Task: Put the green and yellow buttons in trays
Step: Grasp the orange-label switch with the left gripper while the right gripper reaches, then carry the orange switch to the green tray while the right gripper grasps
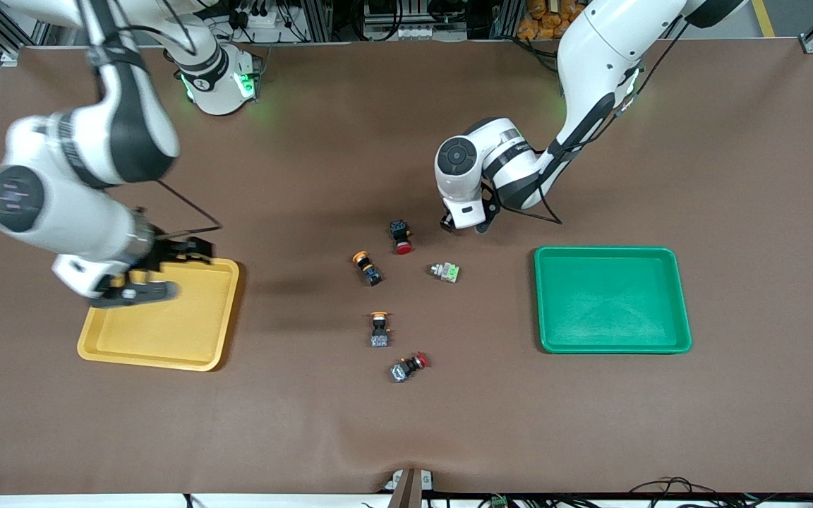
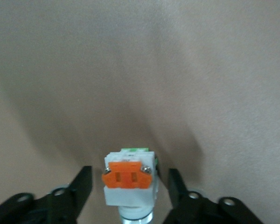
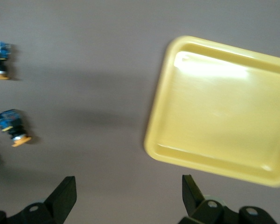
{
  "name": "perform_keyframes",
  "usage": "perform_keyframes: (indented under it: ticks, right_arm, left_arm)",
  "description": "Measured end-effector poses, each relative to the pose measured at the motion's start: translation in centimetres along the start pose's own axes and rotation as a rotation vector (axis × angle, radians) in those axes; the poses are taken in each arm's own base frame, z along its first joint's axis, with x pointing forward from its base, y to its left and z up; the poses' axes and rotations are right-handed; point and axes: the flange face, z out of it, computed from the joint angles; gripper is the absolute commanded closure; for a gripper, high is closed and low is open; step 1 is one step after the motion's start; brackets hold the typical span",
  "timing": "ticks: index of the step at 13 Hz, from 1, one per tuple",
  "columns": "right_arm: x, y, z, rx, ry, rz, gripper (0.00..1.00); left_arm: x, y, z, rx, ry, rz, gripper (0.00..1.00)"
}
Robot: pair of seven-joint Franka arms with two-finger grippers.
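We find the left gripper point(image 2: 129, 186) lowered, fingers astride a grey button point(image 2: 129, 182), gaps showing; right gripper point(image 3: 128, 196) spread empty above the yellow tray point(image 1: 188, 331).

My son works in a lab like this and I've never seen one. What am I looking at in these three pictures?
These are two white robot arms at a brown table, each ending in a two-finger gripper. The big picture looks down from a camera facing them. The other two come from cameras on the arms' wrists.

On the table lie a yellow tray and a green tray. Between them are five small push-buttons: two yellow-capped buttons, two red-capped buttons and one grey-and-green button.

The left gripper is down beside them. Its fingers stand either side of a grey-and-orange button with thin gaps showing, so it is not yet gripped. The right gripper hangs open and empty over the yellow tray's corner.
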Motion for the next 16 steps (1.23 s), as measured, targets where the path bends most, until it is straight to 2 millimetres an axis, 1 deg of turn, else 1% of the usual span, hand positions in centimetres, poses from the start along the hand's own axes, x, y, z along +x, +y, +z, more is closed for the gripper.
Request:
perform_keyframes:
  ticks: [2, 3, 4, 5, 6, 8, 9, 10, 11, 13, 14, 15, 16]
  right_arm:
    - [0.4, -5.3, 3.0, 0.001, 0.018, -0.075, 0.00]
    - [0.3, -8.0, 4.6, -0.003, 0.017, -0.116, 0.00]
    - [0.2, -10.6, 6.0, -0.009, 0.018, -0.154, 0.00]
    - [0.2, -12.7, 7.4, -0.012, 0.029, -0.186, 0.00]
    - [0.2, -14.9, 8.6, -0.014, 0.047, -0.218, 0.00]
    - [-0.1, -19.2, 11.1, -0.015, 0.091, -0.284, 0.00]
    - [-0.4, -21.4, 12.4, -0.015, 0.110, -0.314, 0.00]
    - [-0.8, -23.2, 13.8, -0.016, 0.122, -0.337, 0.00]
    - [-1.2, -24.6, 15.3, -0.018, 0.129, -0.355, 0.00]
    - [-1.7, -26.7, 18.5, -0.020, 0.138, -0.350, 0.00]
    - [-1.9, -27.4, 20.2, -0.020, 0.144, -0.332, 0.00]
    - [-2.0, -28.0, 21.6, -0.018, 0.156, -0.316, 0.00]
    - [-2.2, -28.6, 22.9, -0.018, 0.162, -0.305, 0.00]
  left_arm:
    - [0.5, 0.4, -0.6, -0.012, -0.001, -0.010, 1.00]
    - [0.9, 0.6, -1.2, -0.023, 0.004, -0.014, 1.00]
    - [2.0, 1.0, -2.3, -0.032, 0.023, -0.004, 1.00]
    - [4.0, 1.5, -4.2, -0.028, 0.054, 0.022, 1.00]
    - [6.8, 1.8, -6.5, -0.017, 0.086, 0.049, 1.00]
    - [14.0, 2.0, -10.8, -0.013, 0.126, 0.102, 1.00]
    - [17.8, 1.8, -11.9, -0.013, 0.131, 0.125, 1.00]
    - [21.8, 1.5, -12.2, -0.006, 0.127, 0.150, 1.00]
    - [26.0, 1.0, -11.9, 0.007, 0.115, 0.181, 1.00]
    - [34.1, -0.5, -10.4, 0.020, 0.074, 0.229, 1.00]
    - [37.0, -1.2, -9.1, 0.012, 0.055, 0.237, 1.00]
    - [39.1, -1.6, -7.7, 0.007, 0.055, 0.244, 0.72]
    - [40.4, -1.9, -6.2, 0.015, 0.072, 0.259, 0.40]
